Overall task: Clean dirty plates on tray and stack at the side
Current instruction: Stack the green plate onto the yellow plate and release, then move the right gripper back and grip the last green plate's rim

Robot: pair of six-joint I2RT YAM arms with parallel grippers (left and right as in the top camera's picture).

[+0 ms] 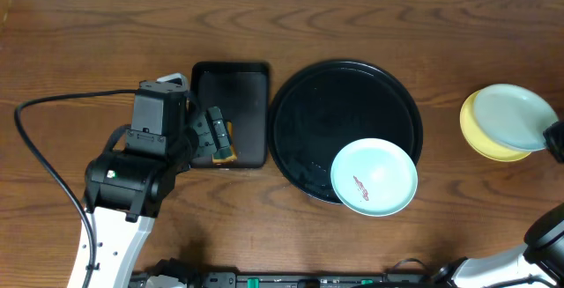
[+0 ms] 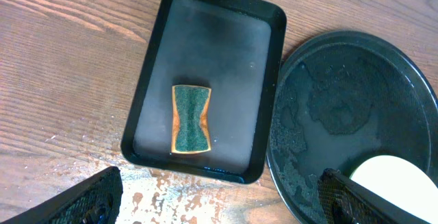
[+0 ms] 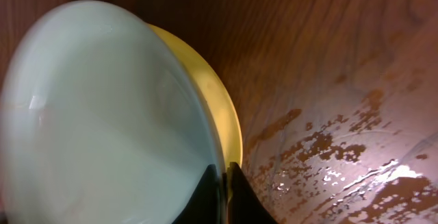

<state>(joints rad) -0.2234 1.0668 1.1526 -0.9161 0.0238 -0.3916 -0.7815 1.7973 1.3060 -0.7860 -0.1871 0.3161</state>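
On a wood-grain bench [image 1: 88, 41], seen from overhead, the left arm [image 1: 132, 173] bends over a rectangular black tray [image 1: 247, 94]. A smeared mint plate [image 1: 374, 176] overlaps the near rim of the glossy round tray [image 1: 352, 103].

Left wrist: the left fingers [image 2: 89, 200] are spread wide above a green sponge [image 2: 190, 118].

Right wrist: the right fingers [image 3: 239, 196] apparently pinch the second mint plate [image 3: 96, 114], which is tilted on the yellow plate [image 3: 222, 114].

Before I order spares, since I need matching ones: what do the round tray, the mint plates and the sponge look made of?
Round tray: glossy black, reflecting light under a water film; plastic or lacquer, cannot tell. Mint plates, one held by the right claw: smooth, opaque, soft sheen; melamine or glazed ceramic. Sponge: tan foam, rough green scouring face.
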